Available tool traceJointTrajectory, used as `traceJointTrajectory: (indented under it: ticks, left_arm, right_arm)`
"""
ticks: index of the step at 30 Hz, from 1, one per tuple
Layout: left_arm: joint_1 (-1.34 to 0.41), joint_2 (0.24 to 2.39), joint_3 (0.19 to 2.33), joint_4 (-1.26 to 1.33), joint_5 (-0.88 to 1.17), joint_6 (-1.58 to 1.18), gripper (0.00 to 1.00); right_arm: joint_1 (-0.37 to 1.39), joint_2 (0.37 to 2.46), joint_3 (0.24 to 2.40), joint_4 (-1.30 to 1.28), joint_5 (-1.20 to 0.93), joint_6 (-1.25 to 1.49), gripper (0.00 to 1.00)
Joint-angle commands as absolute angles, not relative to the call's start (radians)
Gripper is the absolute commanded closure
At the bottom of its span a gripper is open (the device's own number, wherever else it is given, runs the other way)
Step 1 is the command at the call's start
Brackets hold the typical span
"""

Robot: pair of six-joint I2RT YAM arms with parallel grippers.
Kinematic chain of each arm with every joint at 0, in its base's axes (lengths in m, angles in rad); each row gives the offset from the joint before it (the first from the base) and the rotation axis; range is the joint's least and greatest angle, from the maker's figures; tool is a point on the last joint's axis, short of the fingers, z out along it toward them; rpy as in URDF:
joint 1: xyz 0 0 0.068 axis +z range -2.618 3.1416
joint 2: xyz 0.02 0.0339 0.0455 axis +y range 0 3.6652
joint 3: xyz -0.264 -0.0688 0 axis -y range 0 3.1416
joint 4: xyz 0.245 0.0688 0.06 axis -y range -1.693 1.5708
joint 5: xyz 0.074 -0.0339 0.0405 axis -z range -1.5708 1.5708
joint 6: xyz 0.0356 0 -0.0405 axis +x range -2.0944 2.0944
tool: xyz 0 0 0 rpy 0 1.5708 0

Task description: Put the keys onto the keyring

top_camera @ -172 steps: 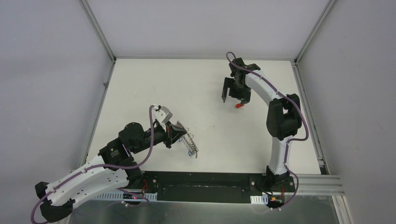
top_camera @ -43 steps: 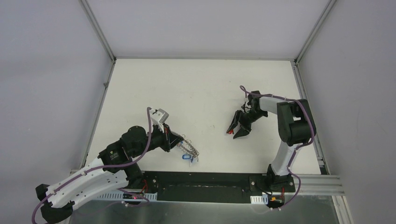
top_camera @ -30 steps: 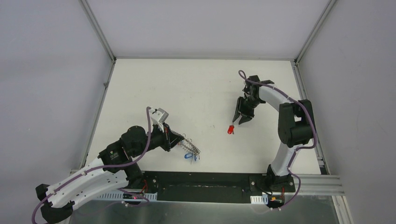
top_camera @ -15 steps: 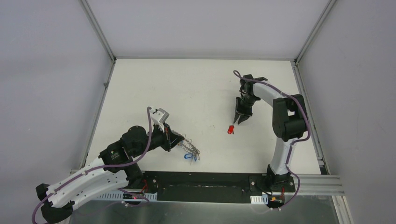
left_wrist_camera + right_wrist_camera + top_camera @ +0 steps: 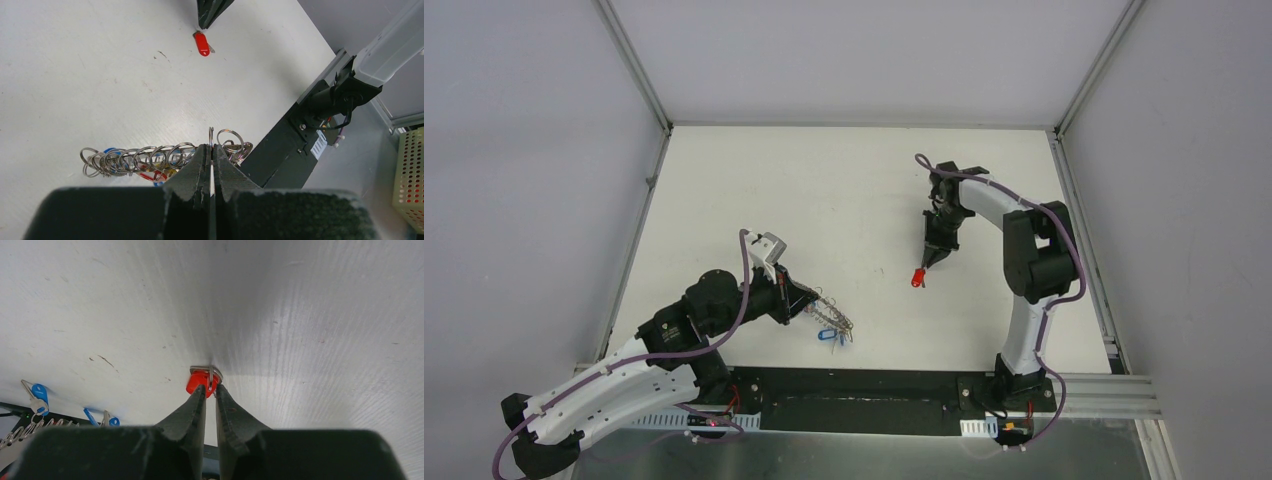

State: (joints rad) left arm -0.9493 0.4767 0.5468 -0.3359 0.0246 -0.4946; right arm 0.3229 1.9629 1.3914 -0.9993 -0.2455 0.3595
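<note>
View from above of a white table (image 5: 724, 180) with two robot arms bolted at its near edge. A red key (image 5: 918, 278), a small metal key with an oval red tag, lay flat on the table right of centre, about midway between the far and near edges. The right gripper (image 5: 931, 258) pointed down at it from the far side, its tips at the key's far end. The key therefore lay just ahead of the jaws, toward the near edge. Its long axis seemed to run roughly in line with the fingers, far to near. The jaws were drawn in to a narrow slit around the key's metal end. Whether they actually pinched it could not be told.

The left gripper (image 5: 211, 150), near the near-left part of the table, was clamped shut on the keyring (image 5: 832, 318). It held the ring on edge, with the wire loops (image 5: 135, 157) bunched along the rim and a blue-tagged key (image 5: 827, 336) hanging below. The right arm was much the nearer to the red key, and the keyring was well apart from it.

A second before, the key lay on the same spot, but the right jaws stood spread wide above it. Several seconds back, the right gripper was nearer the far edge with the red key at its tips.
</note>
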Motion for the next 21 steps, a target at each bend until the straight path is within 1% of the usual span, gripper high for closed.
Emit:
traceJointTrajectory:
  ticks: [1, 10, 15, 21]
  left_arm:
    - [-0.953, 0.465, 0.557, -0.248, 0.012, -0.497, 1.00]
    - [-0.953, 0.465, 0.556, -0.247, 0.018, -0.498, 1.00]
    - [-0.953, 0.461, 0.554, -0.248, 0.016, -0.501, 1.00]
    - [-0.954, 0.456, 0.555, -0.248, 0.014, -0.496, 1.00]
  right_arm:
    - [0.336, 1.972, 1.419, -1.000, -0.215, 0.356, 0.86]
    - [0.337, 1.982, 1.413, -0.990, -0.214, 0.351, 0.87]
    - [0.338, 1.984, 1.414, -0.988, -0.221, 0.344, 1.00]
    - [0.341, 1.952, 1.420, -0.994, -0.219, 0.330, 1.00]
